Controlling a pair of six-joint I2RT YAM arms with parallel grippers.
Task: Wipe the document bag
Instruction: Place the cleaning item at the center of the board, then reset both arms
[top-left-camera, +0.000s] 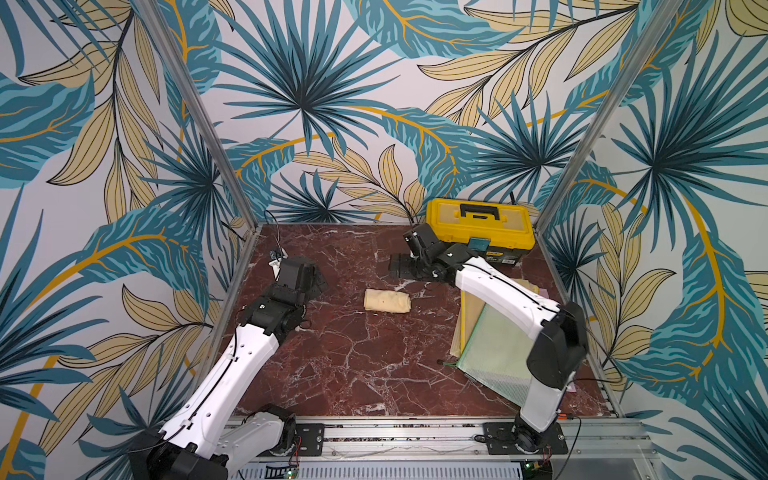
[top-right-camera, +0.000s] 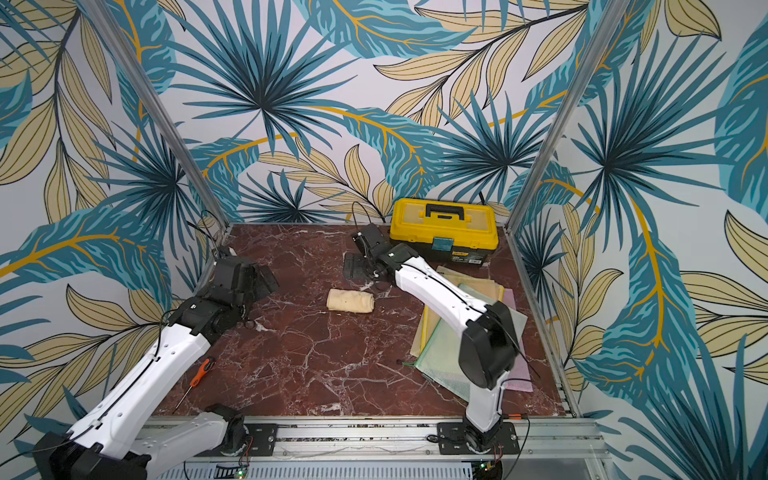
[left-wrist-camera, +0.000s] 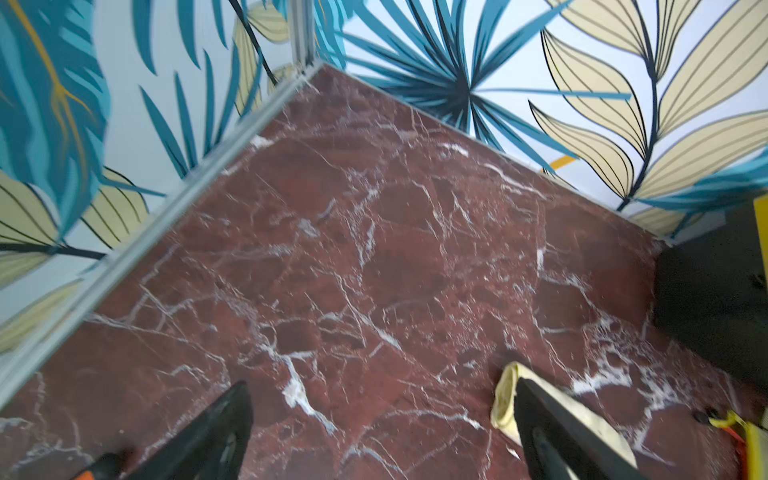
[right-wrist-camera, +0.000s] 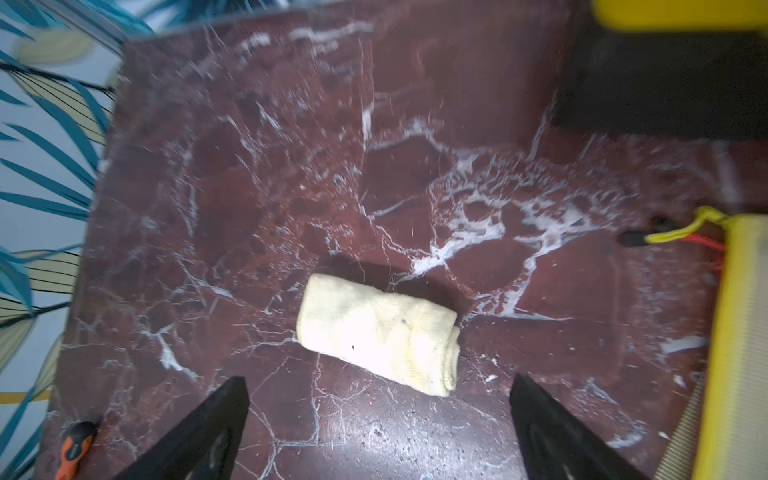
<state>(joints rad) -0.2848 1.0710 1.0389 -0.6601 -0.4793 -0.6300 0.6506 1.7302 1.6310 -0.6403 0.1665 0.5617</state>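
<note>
A green mesh document bag (top-left-camera: 494, 353) (top-right-camera: 440, 357) lies on top of a yellow and a pink one at the table's right side, partly hidden by my right arm. The yellow bag's edge (right-wrist-camera: 744, 332) shows in the right wrist view. A folded pale yellow cloth (top-left-camera: 387, 301) (top-right-camera: 350, 301) (right-wrist-camera: 378, 332) rests alone mid-table. My right gripper (top-left-camera: 401, 266) (top-right-camera: 355, 266) (right-wrist-camera: 377, 379) hovers open just behind the cloth, holding nothing. My left gripper (top-left-camera: 316, 282) (top-right-camera: 266, 280) (left-wrist-camera: 382, 384) is open and empty to the cloth's left; the cloth's end (left-wrist-camera: 505, 395) peeks past one finger.
A yellow toolbox (top-left-camera: 480, 224) (top-right-camera: 444, 224) stands at the back right, just behind my right wrist. An orange-handled screwdriver (top-right-camera: 199, 374) (right-wrist-camera: 72, 446) lies near the front left beside my left arm. Patterned walls and metal posts close in the red marble table (top-left-camera: 353, 365).
</note>
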